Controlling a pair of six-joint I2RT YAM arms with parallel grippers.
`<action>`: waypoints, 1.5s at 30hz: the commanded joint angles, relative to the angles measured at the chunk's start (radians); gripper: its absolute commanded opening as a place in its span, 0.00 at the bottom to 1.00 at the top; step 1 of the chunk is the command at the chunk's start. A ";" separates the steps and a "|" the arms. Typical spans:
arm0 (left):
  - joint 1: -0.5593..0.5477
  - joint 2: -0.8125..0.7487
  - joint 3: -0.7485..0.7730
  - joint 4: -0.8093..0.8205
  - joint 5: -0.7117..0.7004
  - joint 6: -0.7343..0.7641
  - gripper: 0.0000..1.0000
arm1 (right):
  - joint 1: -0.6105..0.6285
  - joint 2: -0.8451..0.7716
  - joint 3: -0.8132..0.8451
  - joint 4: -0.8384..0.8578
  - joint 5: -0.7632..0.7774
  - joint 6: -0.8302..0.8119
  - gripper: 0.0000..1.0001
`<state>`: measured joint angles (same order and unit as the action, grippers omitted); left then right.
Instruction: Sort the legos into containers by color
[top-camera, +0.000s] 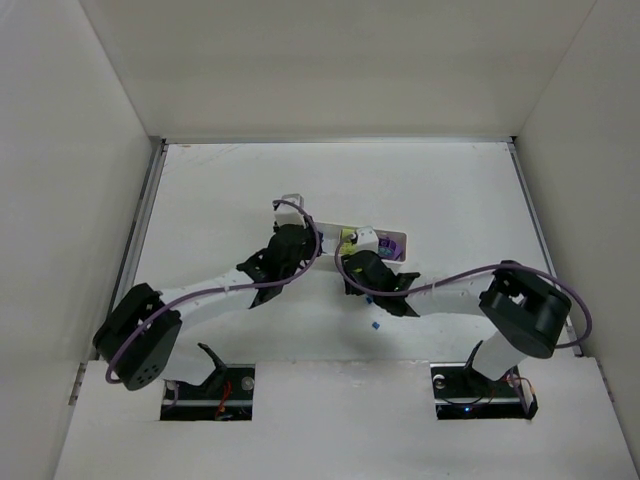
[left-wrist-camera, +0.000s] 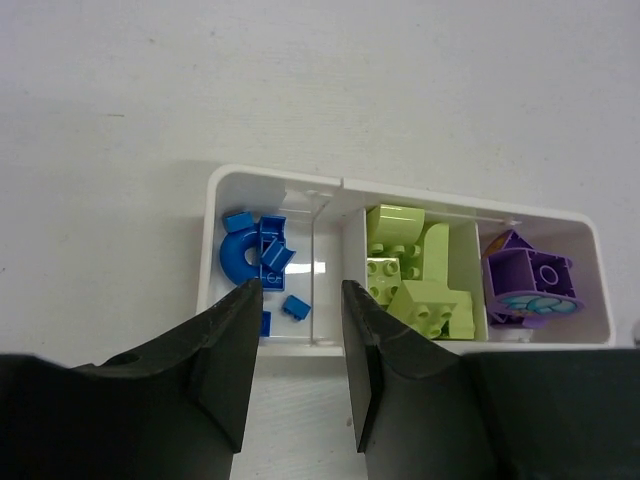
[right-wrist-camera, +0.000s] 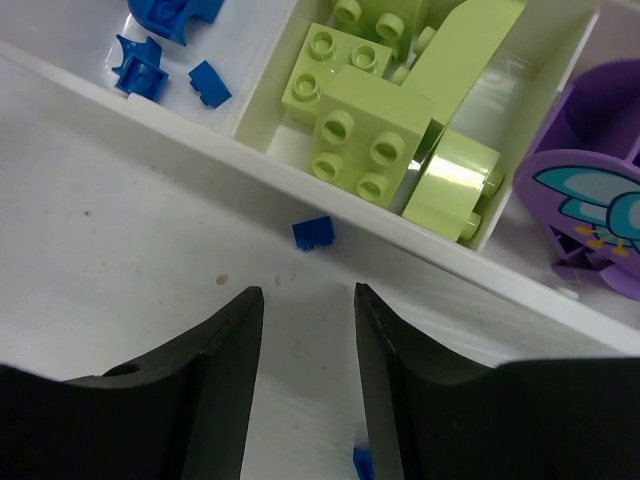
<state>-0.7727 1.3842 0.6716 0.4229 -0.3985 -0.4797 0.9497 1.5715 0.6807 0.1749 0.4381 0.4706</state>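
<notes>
**Nearly sorted, nothing gripped**

Hovering at the white three-compartment tray (left-wrist-camera: 400, 186) on the worktop (left-wrist-camera: 300, 80): left tool (left-wrist-camera: 300, 300), jaws apart, released and empty, poised above the near wall by the blue compartment. Sorted inside, as the left wrist view shows: blue pieces (left-wrist-camera: 255, 258) in the left compartment, lime-green bricks (left-wrist-camera: 425, 285) in the middle, purple block (left-wrist-camera: 528, 282) in the right. Likewise released and empty: right tool (right-wrist-camera: 308, 300), above bare worktop beside the tray. Lying outside: one blue cube (right-wrist-camera: 312, 232) just beside the tray's wall, another blue bit (right-wrist-camera: 362, 461) near the right tool's finger.
</notes>
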 joint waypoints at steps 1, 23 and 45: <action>-0.010 -0.088 -0.047 0.030 -0.019 0.000 0.35 | 0.005 0.034 0.040 0.051 0.037 -0.017 0.48; -0.020 -0.177 -0.125 0.053 -0.011 0.001 0.35 | 0.002 0.168 0.072 0.136 0.077 -0.032 0.35; 0.071 -0.231 -0.187 0.060 -0.016 -0.005 0.35 | 0.013 -0.059 0.173 0.051 -0.028 -0.032 0.24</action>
<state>-0.7258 1.2007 0.5041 0.4381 -0.4007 -0.4801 0.9733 1.4811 0.7666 0.2134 0.4641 0.4511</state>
